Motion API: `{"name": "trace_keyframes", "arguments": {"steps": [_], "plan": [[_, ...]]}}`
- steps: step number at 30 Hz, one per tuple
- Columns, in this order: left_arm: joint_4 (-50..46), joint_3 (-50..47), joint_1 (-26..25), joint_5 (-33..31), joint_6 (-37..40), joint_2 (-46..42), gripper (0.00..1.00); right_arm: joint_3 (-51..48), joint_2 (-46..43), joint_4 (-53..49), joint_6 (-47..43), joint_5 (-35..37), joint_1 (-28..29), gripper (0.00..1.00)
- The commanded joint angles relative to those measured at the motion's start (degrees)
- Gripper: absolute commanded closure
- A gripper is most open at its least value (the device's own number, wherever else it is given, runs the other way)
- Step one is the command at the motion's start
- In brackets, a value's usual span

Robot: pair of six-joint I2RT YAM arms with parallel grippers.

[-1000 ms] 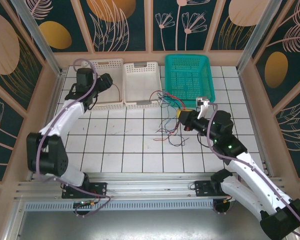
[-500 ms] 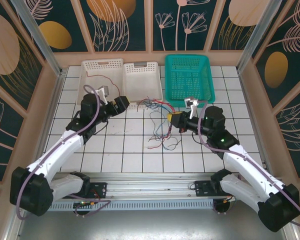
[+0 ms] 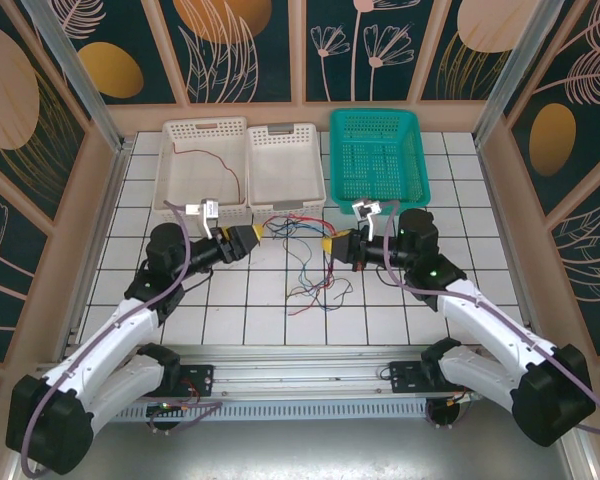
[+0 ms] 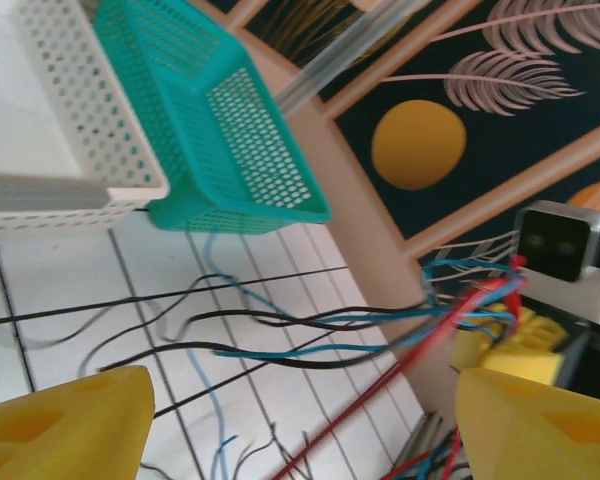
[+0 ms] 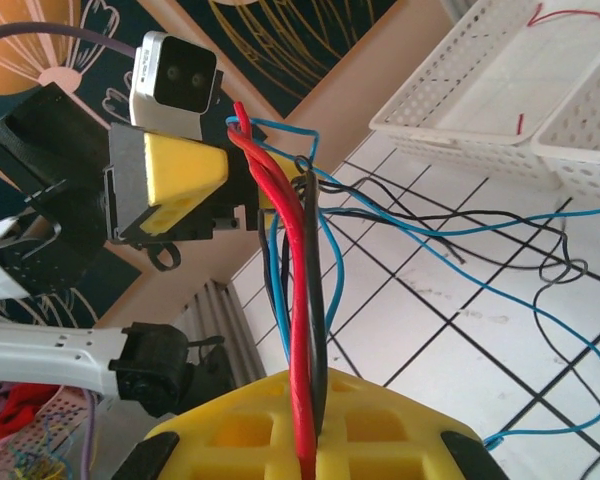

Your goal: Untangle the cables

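Your right fingers (image 5: pixel 380 430) are pinching shut on the cables (image 5: pixel 302 330), holding the red, black and blue bundle up mid-table (image 3: pixel 240 300). This is probably fanning the strands out for your left fingers (image 4: pixel 65 425), which are gaping wide and empty, facing them.

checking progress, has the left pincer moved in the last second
Yes. The left pincer has come off the left white basket, nearer and rightward, over the tiles in front of it, beside the cables.
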Motion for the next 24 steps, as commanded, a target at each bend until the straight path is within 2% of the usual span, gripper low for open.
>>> {"name": "trace_keyframes", "arguments": {"steps": [1,7,10,14,19,24], "plan": [[8.2,-2.3,-0.2,4.3,-2.1,-1.3,0.23,0.4,0.5,5.1,1.0,-4.7,0.6,1.00],[10.3,-3.5,-0.6,5.9,-2.5,-2.5,0.24,0.5,1.4,5.6,1.4,-5.7,0.7,1.00],[11.0,-4.2,-0.7,6.8,-2.6,-2.9,0.27,0.5,1.5,5.9,1.5,-6.3,0.7,1.00],[12.4,-4.8,-0.9,7.3,-3.1,-3.3,0.42,0.5,2.0,6.5,1.8,-7.0,0.6,1.00],[13.7,-4.9,-1.3,8.5,-3.5,-3.2,0.49,0.4,2.9,8.3,3.2,-7.9,0.7,1.00],[13.8,-4.9,-1.4,8.8,-3.6,-3.8,0.65,0.7,3.4,7.8,3.3,-7.4,0.7,1.00]]}}
